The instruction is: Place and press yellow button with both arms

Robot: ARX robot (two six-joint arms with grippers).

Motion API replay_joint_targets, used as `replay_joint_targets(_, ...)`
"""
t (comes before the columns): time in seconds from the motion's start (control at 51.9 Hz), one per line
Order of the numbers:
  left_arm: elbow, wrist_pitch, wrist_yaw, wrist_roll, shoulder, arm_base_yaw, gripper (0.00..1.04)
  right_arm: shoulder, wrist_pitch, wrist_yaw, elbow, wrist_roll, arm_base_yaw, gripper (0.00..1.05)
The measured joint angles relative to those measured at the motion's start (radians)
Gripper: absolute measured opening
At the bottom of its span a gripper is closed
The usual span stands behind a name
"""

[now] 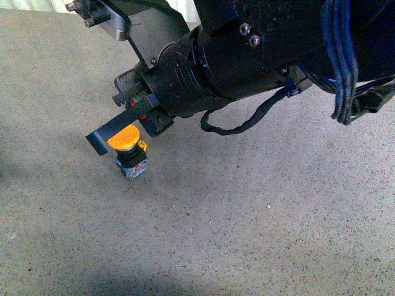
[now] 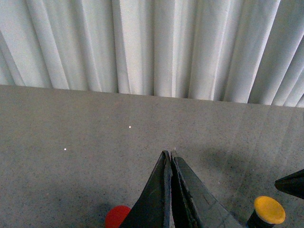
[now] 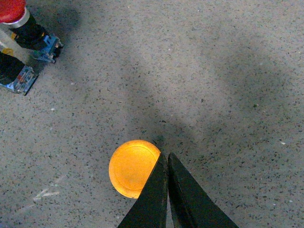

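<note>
Grey speckled desk beneath everything. White pleated curtain behind it, caught by the left wrist view and along the top edge of the front view. Only from the front: bulky black right arm, stretched across. Right end effector pinched narrow, empty, tips over the rim of the yellow button, upright directly beneath; contact unclear. Left end effector likewise closed, empty, well apart from that button. Red button near the left end effector, in wrist views only.
</note>
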Motion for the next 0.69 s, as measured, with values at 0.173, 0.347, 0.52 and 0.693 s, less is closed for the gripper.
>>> replay_joint_targets(0.173,0.000,-0.051,0.000,0.000,-0.050,0.000,0.01,0.011,-0.001,-0.023,0.005,0.023,0.008,0.01)
replay_joint_targets(0.347,0.000,-0.232,0.000,0.000,-0.209,0.000,0.01,0.030,-0.006,-0.034,0.005,0.036,0.013,0.01)
replay_joint_targets(0.52,0.000,-0.238,0.000,0.000,-0.220,0.002,0.01,0.040,-0.006,-0.039,0.006,0.052,0.014,0.01)
replay_joint_targets(0.693,0.000,-0.239,0.000,0.000,-0.221,0.002,0.01,0.050,-0.006,-0.042,0.008,0.062,0.014,0.01)
